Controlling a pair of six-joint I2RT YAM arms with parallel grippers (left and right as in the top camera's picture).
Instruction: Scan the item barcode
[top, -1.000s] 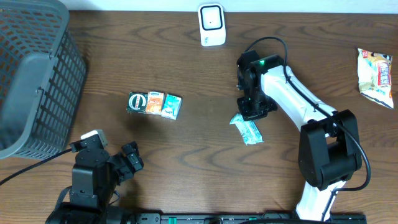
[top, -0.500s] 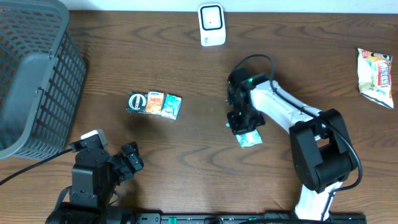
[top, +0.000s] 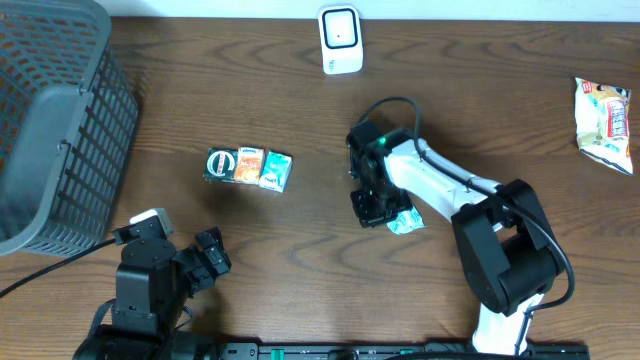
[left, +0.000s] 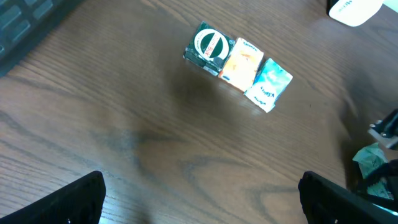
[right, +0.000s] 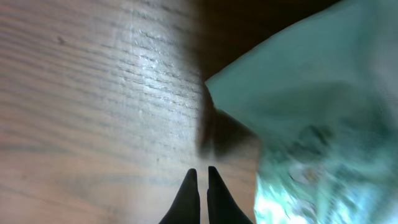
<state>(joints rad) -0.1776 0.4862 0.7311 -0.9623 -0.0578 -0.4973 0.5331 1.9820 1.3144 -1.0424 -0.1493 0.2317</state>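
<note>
Risk 1: shoving the packet (top: 405, 221) across the table (top: 300, 260) instead of lifting it, with the right gripper (top: 373, 207) down at its left edge and nothing in its grasp. Risk 2: pinching only a loose corner, then dropping the packet on the way to the scanner (top: 340, 40), well apart at the far edge. Risk 3: crumpling the packet and spoiling the read; no barcode visible from here.

Grip state on the right: clamped fully shut, 2 fingertips (right: 188, 186) pressed together over bare table, holding nothing. Packet just beside them; touching or not, impossible to tell.

As for the left gripper (top: 207, 262): spread fully wide, empty, parked near the front edge, well apart from the 3 small boxes (top: 247, 167).
</note>
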